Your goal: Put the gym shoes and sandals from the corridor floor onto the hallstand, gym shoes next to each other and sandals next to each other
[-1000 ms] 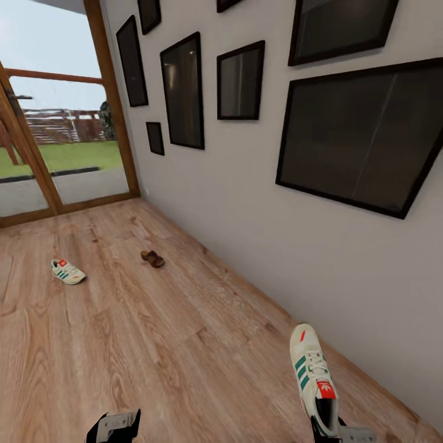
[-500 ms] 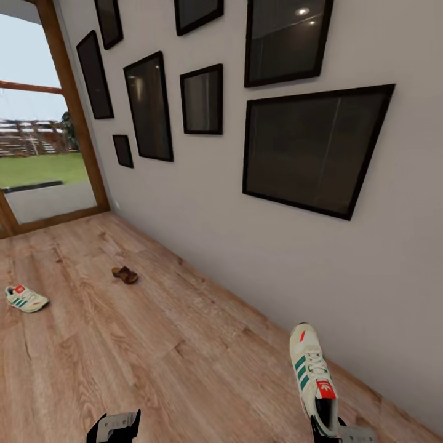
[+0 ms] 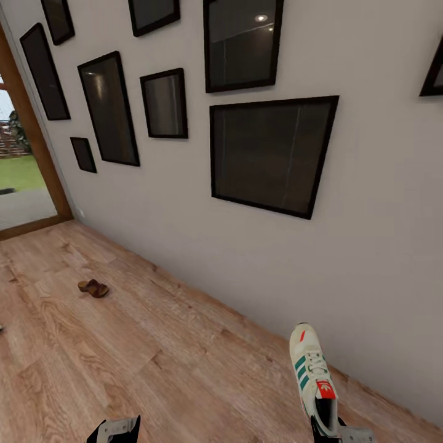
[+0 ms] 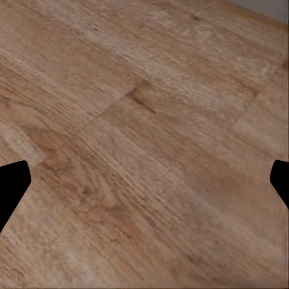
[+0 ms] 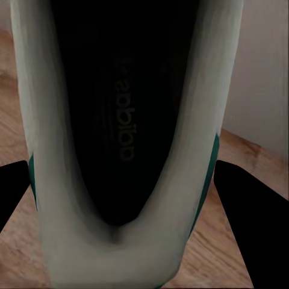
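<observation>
A white gym shoe [image 3: 312, 372] with green stripes and a red tongue label is held at its heel by my right gripper [image 3: 327, 431], at the lower right of the head view. The right wrist view looks into the gym shoe's dark inside [image 5: 123, 120], with a black finger on either side. A brown sandal [image 3: 93, 288] lies on the corridor floor [image 3: 123, 357] at the left, near the wall. My left gripper [image 3: 115, 429] is at the lower edge of the head view, open and empty, and its wrist view looks down on bare planks [image 4: 144, 144].
An off-white wall [image 3: 344, 271] with several black-framed pictures [image 3: 271, 154] runs along the right side. A wood-framed glass door [image 3: 27, 160] stands at the far left end.
The whole view has swung to the right: the door, pictures and sandal slid left, and the second gym shoe on the floor has left the picture. Both grippers hold their place.
</observation>
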Controlling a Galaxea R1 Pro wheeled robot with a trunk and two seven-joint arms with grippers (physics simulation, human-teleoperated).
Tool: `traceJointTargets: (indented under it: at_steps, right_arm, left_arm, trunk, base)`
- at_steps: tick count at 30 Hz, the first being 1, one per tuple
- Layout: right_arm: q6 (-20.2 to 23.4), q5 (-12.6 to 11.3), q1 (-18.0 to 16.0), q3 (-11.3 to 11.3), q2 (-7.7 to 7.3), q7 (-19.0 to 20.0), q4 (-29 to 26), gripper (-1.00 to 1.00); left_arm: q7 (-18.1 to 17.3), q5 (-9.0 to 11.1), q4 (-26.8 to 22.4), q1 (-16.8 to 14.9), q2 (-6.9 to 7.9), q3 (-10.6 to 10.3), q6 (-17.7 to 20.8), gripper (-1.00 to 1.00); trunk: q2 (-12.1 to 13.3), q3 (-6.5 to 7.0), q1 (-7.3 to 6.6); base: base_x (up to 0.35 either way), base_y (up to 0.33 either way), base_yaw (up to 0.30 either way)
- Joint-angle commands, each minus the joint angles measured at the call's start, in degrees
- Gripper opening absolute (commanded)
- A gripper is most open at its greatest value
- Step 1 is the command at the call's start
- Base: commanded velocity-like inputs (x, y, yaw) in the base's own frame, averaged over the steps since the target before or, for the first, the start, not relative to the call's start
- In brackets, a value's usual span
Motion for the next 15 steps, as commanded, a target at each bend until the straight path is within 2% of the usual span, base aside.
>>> traceJointTargets:
  at_steps: [1,4,8,15]
  right_arm:
    - [-0.18,-0.55,-0.05,0.19,-0.01,0.08,0.04,-1.0]
    - [-0.18,-0.55,-0.05,0.19,-0.01,0.08,0.04,-1.0]
    - [-0.18,-0.55,-0.05,0.19,0.0,0.08,0.04,-1.0]
    - [-0.18,-0.55,-0.05,0.25,0.28,0.02,0.04,-1.0]
  left_arm:
    - [-0.49,0.04,0.07,-0.02,-0.03,0.29,-0.15,1.0]
    - [-0.46,0.12,0.16,-0.02,-0.01,0.33,-0.17,1.0]
    - [-0.47,0.16,0.18,-0.02,-0.01,0.35,-0.23,1.0]
    - [-0.49,0.1,0.19,-0.02,-0.02,0.35,-0.42,1.0]
  trunk:
    - [-0.02,-0.05,-0.01]
    - [-0.02,-0.05,-0.01]
    - [-0.02,-0.05,-0.01]
    - [-0.02,-0.05,-0.01]
  base:
    - [0.0,0.0,-0.3]
    - [-0.015,0.0,-0.3]
    - [-0.223,0.0,-0.27]
    - [-0.324,0.0,-0.053]
